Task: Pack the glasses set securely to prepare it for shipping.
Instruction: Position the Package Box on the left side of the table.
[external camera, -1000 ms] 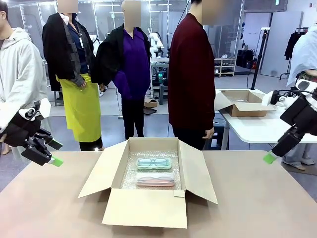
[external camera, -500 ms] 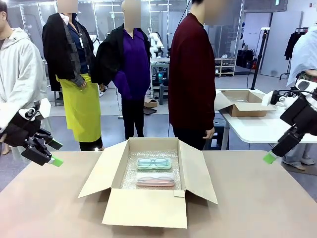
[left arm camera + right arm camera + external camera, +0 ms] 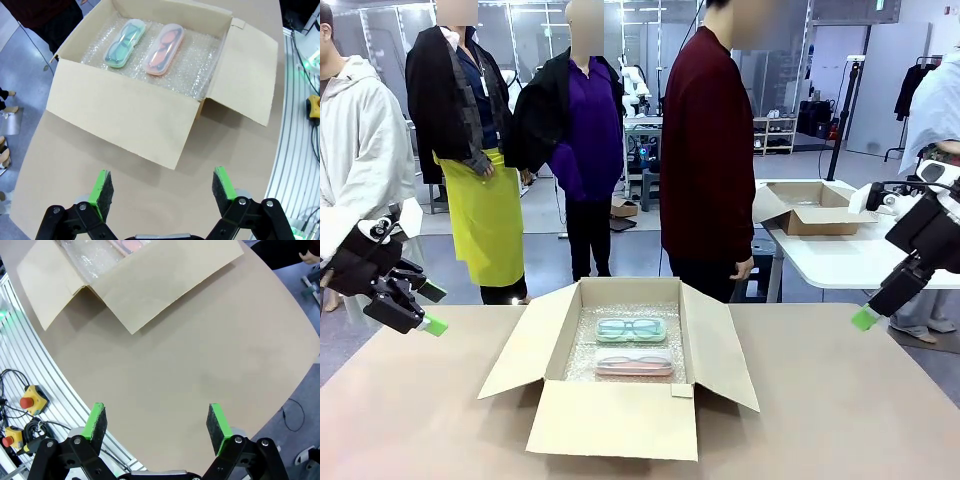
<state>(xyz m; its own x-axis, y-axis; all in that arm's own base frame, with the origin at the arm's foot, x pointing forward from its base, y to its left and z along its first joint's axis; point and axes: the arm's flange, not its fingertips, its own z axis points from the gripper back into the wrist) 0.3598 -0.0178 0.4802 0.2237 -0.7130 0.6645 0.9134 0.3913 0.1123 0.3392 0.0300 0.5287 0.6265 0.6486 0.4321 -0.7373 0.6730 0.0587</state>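
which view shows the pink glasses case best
Left wrist view: it looks down into the open box, showing the whole pink case beside the green case. The front view shows it foreshortened; the right wrist view catches a sliver at its top edge.

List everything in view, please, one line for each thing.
cardboard box: one, brown, open, mid-table
bubble wrap: one sheet, clear, lining the box floor
mint-green case: one, in the box, far side
pink case: one, in the box, near side
table: one, brown
person: one, dark red top, far edge
left gripper: one, black, green pads, open, raised at left
right gripper: one, same colours, open, raised at right
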